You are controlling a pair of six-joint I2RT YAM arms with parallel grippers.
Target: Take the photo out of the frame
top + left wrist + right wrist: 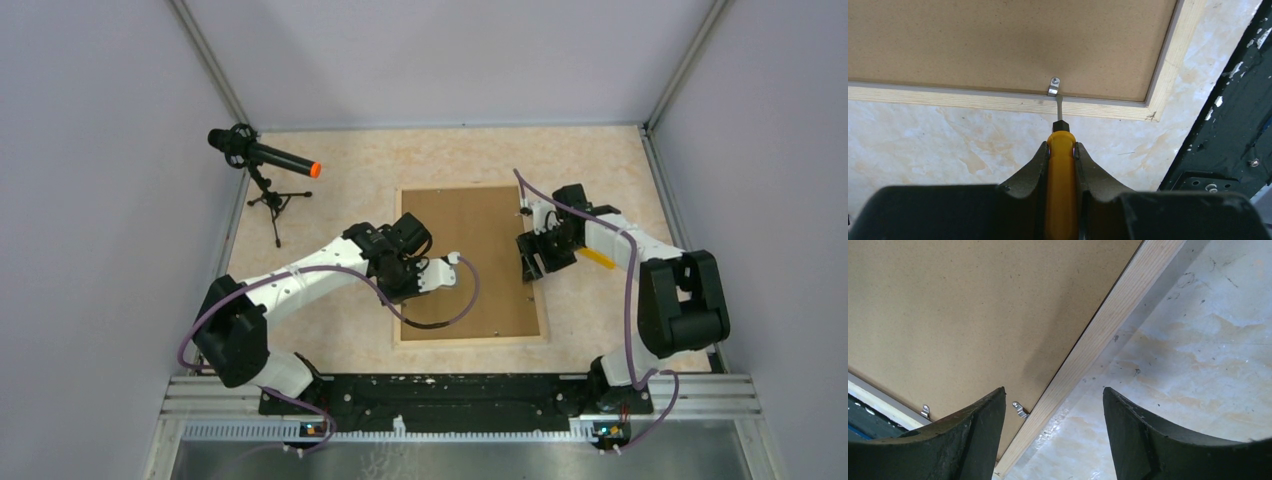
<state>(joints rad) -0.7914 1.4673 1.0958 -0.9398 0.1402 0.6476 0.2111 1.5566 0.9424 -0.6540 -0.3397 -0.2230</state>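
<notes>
Two arms work over one pale, marble-patterned table, boxed in by plain grey walls with metal posts at the far corners. At the far left corner of the table stands a black microphone with an orange tip, up on a little tripod. Moving in, the left gripper is clamped tight on a yellow-handled screwdriver, fingers pinching the handle from both sides, the tool pointing straight ahead. Centre of the table now, and there's the frame, lying flat, reverse side up, brown board inside pale wood edges, its near edge close to the table's near edge. Over to the right, the right gripper hangs above the frame's right edge, fingers spread wide with nothing between them, one over the board, the other over bare table. Just beside that arm, toward the table's right edge, a long, thin yellow object peeks out. The overhead view hides the fine work. The left wrist view gives it away: the screwdriver's blade reaches a little metal clip at the board's rim, near a corner of the frame. The right wrist view picks out two more clips by another corner, mere specks from above.
</notes>
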